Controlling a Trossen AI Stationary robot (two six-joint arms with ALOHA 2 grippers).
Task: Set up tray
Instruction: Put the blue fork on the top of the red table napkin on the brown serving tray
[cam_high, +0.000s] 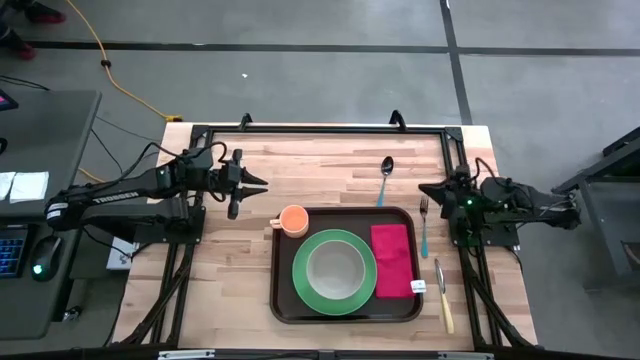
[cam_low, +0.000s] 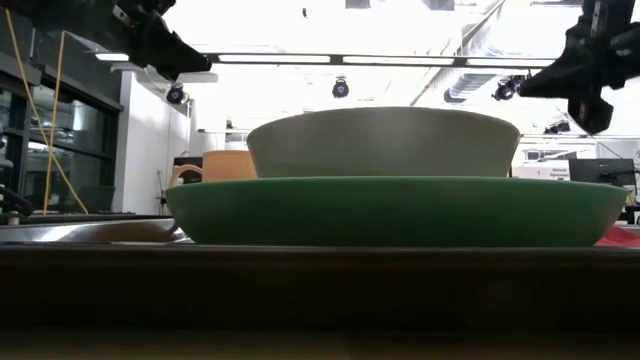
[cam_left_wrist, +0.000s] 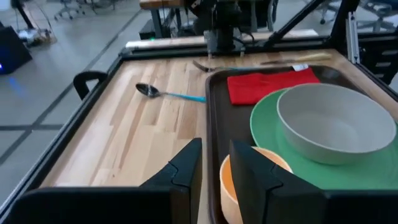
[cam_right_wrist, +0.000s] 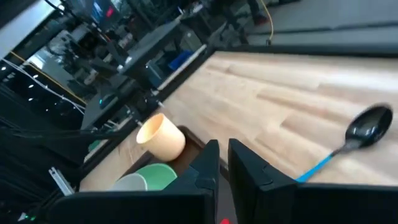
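Where the pale wood-plank surface (cam_high: 320, 170) fills a black metal frame, stands on a grey concrete floor crossed by dark seams, with a yellow cable trailing off beyond the frame's far left corner. Behind it, seen level from the low view: a bright room with ceiling strip lights, ducting and tall windows.

Lying on the surface at its near middle: the tray (cam_high: 281, 300), dark brown, rectangular, rounded at the corners, with a raised rim. Wider than the green plate (cam_high: 305, 285) resting inside it; on that plate, a pale grey bowl (cam_high: 340, 271). At the tray's far left corner, an orange cup (cam_high: 293, 219), handle seemingly reaching over the rim, though hard to be sure from above. Along the tray's right inner edge, a red napkin (cam_high: 393, 260) laid flat.

Outside the tray, beyond its far rim toward the right: a spoon (cam_high: 385, 176) with dark bowl and blue handle. Just beside the tray's right rim: a fork (cam_high: 424, 222), also blue-handled, and nearer along the same rim a knife (cam_high: 443, 295) with pale yellow handle.

Left gripper (cam_high: 257, 184) hanging above bare wood off the tray's far left corner, jaws partly open, pinching nothing. Right gripper (cam_high: 427, 190) poised off the tray's far right corner, over the fork's tines, jaws nearly together and empty.
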